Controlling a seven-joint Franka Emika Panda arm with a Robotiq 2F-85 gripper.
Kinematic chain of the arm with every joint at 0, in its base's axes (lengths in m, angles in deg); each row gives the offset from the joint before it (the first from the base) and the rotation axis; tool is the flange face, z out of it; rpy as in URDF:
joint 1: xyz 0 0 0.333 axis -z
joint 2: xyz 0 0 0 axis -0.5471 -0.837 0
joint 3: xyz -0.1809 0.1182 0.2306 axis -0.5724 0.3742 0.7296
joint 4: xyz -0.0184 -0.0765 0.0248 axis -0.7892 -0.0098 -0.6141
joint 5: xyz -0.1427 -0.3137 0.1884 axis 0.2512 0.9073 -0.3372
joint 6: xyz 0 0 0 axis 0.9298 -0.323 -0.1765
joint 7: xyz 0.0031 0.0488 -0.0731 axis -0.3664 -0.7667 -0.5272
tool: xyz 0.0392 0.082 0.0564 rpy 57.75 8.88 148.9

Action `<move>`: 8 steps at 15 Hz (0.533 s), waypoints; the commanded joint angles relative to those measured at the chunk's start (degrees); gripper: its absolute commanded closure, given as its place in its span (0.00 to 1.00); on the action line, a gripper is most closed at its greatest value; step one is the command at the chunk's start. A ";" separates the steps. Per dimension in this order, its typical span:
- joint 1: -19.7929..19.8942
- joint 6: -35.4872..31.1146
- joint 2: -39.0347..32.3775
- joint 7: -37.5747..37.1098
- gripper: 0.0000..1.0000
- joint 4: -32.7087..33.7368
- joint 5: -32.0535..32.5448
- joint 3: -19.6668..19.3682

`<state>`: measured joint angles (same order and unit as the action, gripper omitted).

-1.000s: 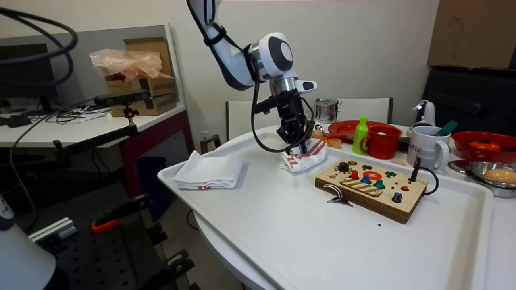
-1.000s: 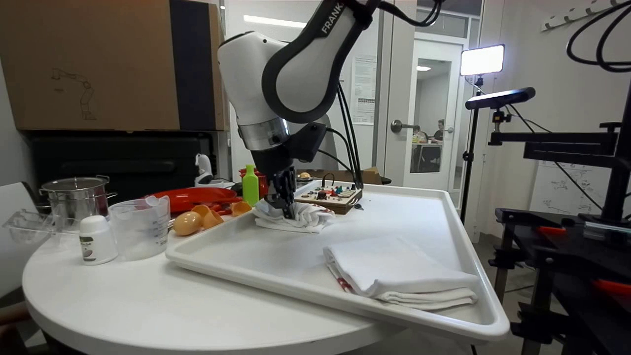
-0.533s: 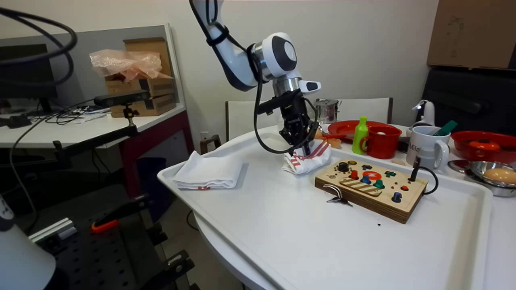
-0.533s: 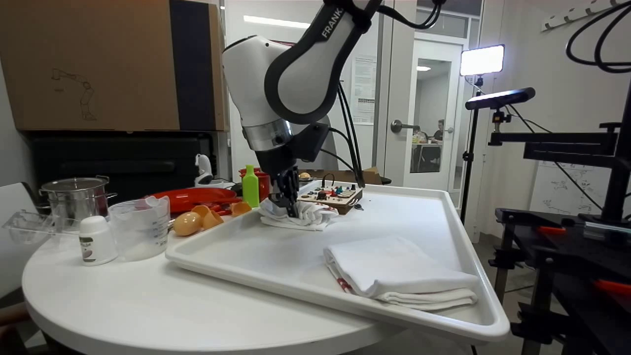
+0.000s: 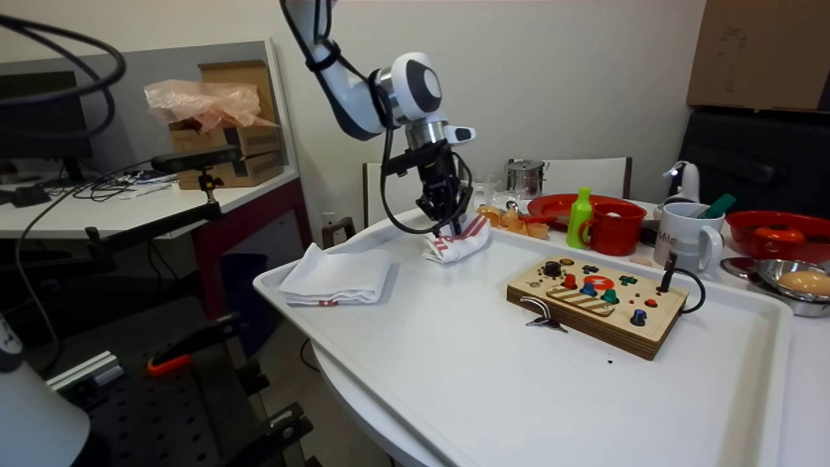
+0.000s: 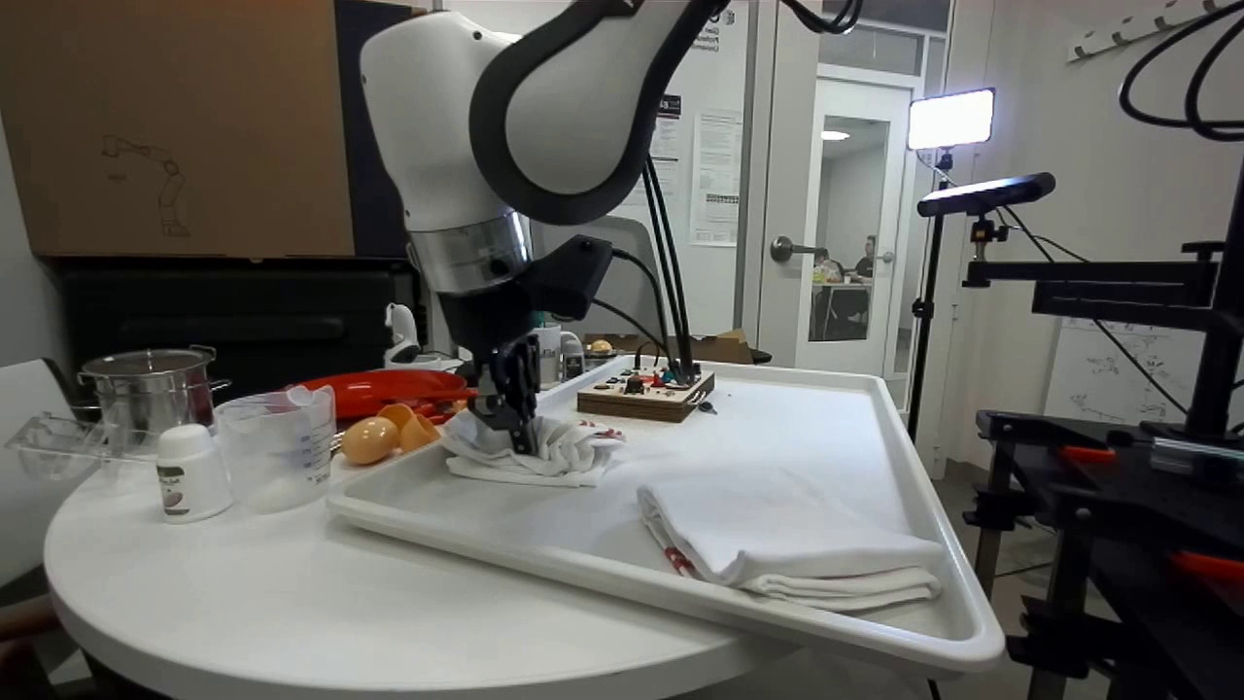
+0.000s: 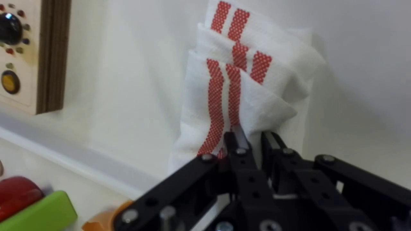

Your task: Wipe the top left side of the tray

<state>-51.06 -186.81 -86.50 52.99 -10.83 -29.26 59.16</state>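
- White tray: landmark for all places below. It lies on the round bench, one corner projecting past the bench edge.
- Jaws: inside the tray, closed to a narrow gap, with a fold of the striped cloth pinched between them.
- Progress, done: the striped cloth is gripped and rests bunched on the tray floor, near the rim on the side facing the eggshells. Wiping is judged to be under way.
- Progress, left: further strokes, then release of the cloth, seem likely. Which side counts as top left, and how much is wiped, cannot be told. One dark speck lies elsewhere on the tray floor.
- Tray contents: striped cloth, folded cloth in one corner, button board, small metal item.
- Containers beside the tray: white mug with a green item standing in it; steel bowl holding a brown egg; red mug, contents not visible; steel pot, contents not visible; clear measuring jug, contents too indistinct to identify.
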 commanded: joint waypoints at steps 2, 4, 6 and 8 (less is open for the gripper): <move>-2.03 1.74 -0.05 -0.19 0.97 1.83 -0.79 2.66; -2.33 2.42 -0.11 0.32 0.97 2.36 -1.32 3.64; -2.12 3.50 -0.26 0.05 0.97 2.59 -2.25 4.25; -1.39 5.01 -0.45 -0.15 0.97 2.72 -4.07 4.88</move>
<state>-53.32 -184.66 -86.52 52.91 -9.29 -30.52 63.14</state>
